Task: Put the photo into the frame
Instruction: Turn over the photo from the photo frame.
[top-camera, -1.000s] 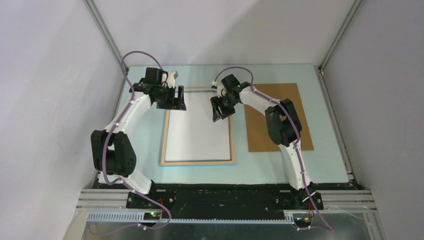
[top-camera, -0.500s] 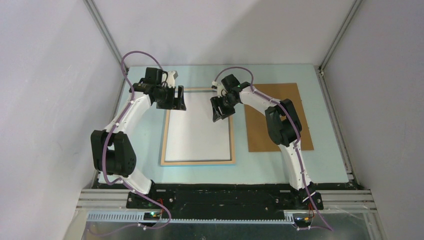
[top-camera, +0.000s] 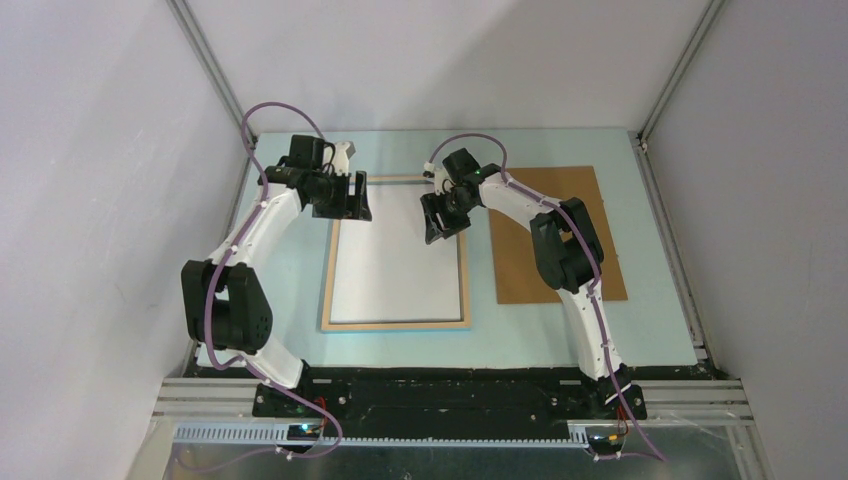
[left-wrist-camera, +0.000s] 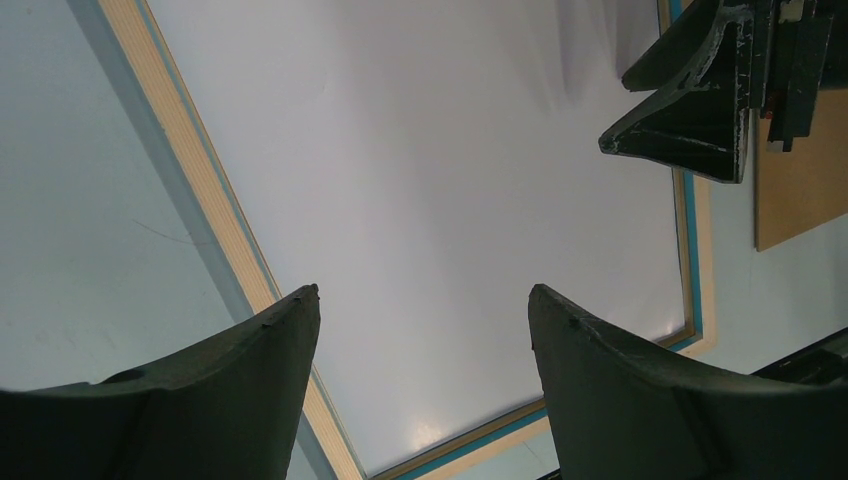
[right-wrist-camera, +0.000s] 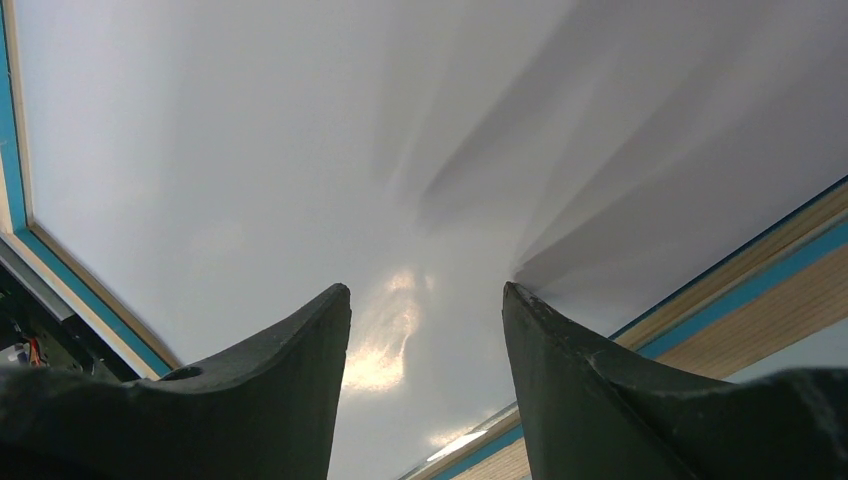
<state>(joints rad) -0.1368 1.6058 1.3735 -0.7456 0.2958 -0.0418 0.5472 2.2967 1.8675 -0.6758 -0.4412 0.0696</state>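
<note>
The frame (top-camera: 395, 325) lies flat in the middle of the table, pale wood side up, with a thin blue lip inside. The photo (top-camera: 398, 265) rests inside it, white back up. My left gripper (top-camera: 352, 207) hovers open over the frame's far left corner. In the left wrist view its fingers (left-wrist-camera: 423, 292) straddle the photo (left-wrist-camera: 430, 180) and the wood rail (left-wrist-camera: 215, 215). Over the photo's far right part, my right gripper (top-camera: 440, 225) is open and holds nothing. Its tips (right-wrist-camera: 427, 290) sit low over the white sheet (right-wrist-camera: 300, 150), near the blue-edged rail (right-wrist-camera: 740, 290).
A plain brown backing board (top-camera: 590, 240) lies flat to the right of the frame, partly under the right arm. Its corner shows in the left wrist view (left-wrist-camera: 800, 180), beside the right gripper (left-wrist-camera: 690, 110). Grey walls close in the pale blue table (top-camera: 290, 290) on both sides.
</note>
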